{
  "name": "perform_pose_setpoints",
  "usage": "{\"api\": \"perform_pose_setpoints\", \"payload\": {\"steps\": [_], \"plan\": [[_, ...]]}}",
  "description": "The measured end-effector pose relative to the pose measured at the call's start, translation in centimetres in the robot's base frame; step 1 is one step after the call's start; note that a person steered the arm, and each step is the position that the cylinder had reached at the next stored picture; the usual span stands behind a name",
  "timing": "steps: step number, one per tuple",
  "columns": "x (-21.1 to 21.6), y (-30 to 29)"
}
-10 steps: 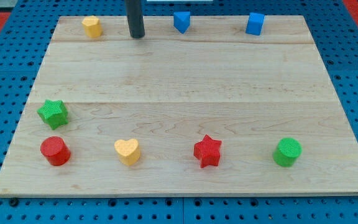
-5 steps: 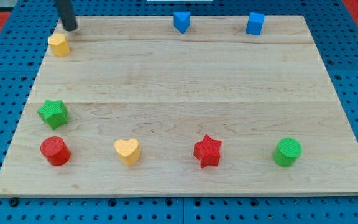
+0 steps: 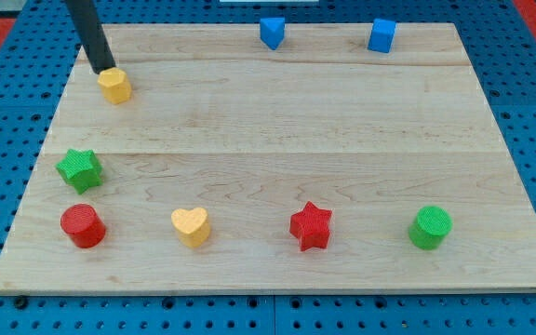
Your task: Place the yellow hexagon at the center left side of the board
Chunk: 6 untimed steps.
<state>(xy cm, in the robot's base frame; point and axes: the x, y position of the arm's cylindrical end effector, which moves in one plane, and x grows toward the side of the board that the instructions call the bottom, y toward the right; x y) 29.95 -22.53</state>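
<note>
The yellow hexagon [image 3: 114, 86] lies on the wooden board [image 3: 277, 121] near its upper left part. My tip [image 3: 102, 69] stands just above and to the left of the hexagon, touching or almost touching its upper left edge. The rod rises from there toward the view's top left.
A green star [image 3: 80, 169] lies at the left edge, with a red cylinder [image 3: 83, 226] below it. A yellow heart [image 3: 191, 226], a red star [image 3: 311, 226] and a green cylinder [image 3: 430, 227] line the bottom. Two blue blocks [image 3: 271, 32] [image 3: 381, 35] sit at the top.
The hexagon went from the top left down-left, then right and further down. My tip swept left from the top middle and now stands at the hexagon's upper left.
</note>
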Motion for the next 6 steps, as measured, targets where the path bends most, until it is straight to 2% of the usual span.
{"api": "perform_pose_setpoints", "payload": {"steps": [3, 4, 5, 6], "plan": [[0.2, 1.3], [2.1, 1.2], [5.8, -0.6], [4.2, 0.2]]}}
